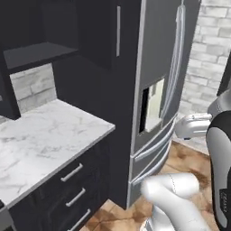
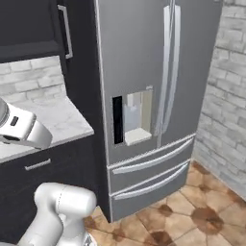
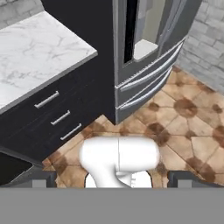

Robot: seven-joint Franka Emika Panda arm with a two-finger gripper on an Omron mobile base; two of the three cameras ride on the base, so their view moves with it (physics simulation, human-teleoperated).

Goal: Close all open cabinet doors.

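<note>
Grey fridge (image 3: 148,48) ahead and right of the jaws, marble counter (image 3: 35,52) ahead-left, black drawers (image 3: 52,118) beneath it, brown tiled floor (image 3: 192,127) below, brick wall (image 2: 226,96) far right.

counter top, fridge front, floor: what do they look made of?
Counter top: looks like polished white marble, going by the grey veining; could be laminate.
Fridge front: brushed stainless steel by its even grey sheen, with brighter chrome-like bar handles.
Floor: glazed brown stone or ceramic tile, judging by the mottled patches and diagonal joint lines.
</note>
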